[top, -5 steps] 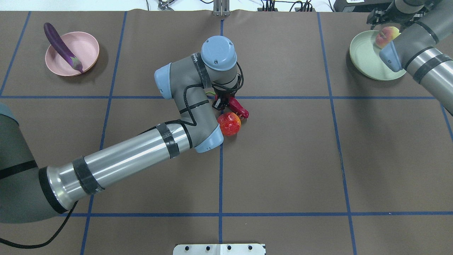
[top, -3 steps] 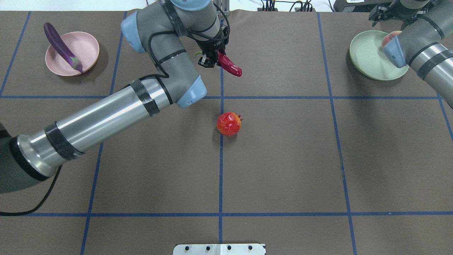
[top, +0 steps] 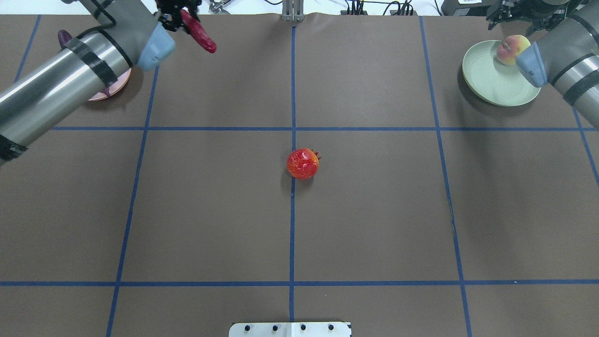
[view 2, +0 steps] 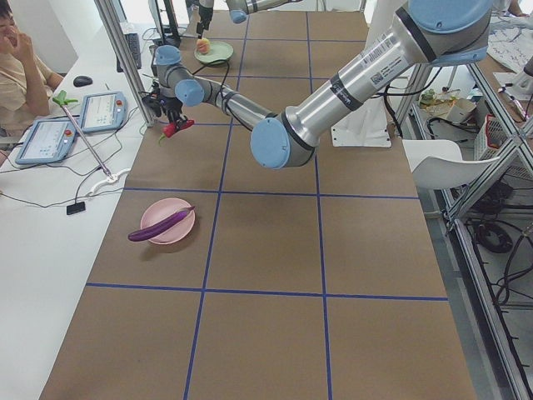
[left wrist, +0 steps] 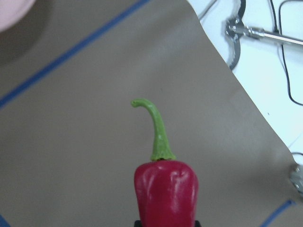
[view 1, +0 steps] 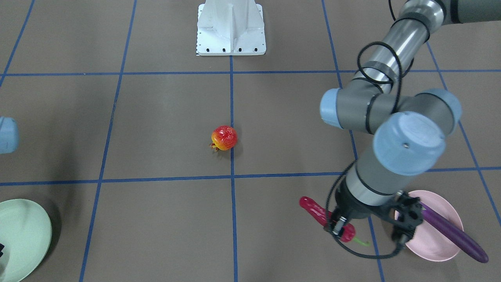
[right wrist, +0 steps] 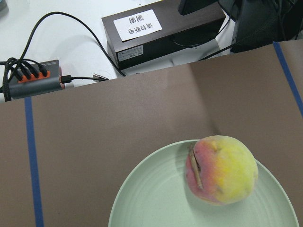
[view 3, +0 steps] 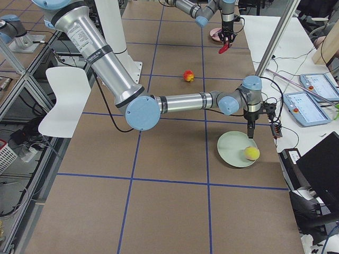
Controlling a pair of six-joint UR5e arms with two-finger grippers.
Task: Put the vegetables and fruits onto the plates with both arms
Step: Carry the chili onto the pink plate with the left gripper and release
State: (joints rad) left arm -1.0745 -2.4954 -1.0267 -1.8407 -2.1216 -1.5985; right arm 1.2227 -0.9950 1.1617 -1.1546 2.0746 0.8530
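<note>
the left gripper point(view 1: 339, 229), clamped on the chili pepper point(view 1: 313, 207), hangs just beside the pink plate point(view 1: 434, 250), which lies further to the robot's left.

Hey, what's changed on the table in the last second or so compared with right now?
The left claw, shut on the chili pepper, lifted it from beside the pomegranate and carried it to the far left, next to the pink plate but not yet over it. Unchanged: the pomegranate at the centre, the eggplant across the pink plate, the peach on the green plate.
</note>
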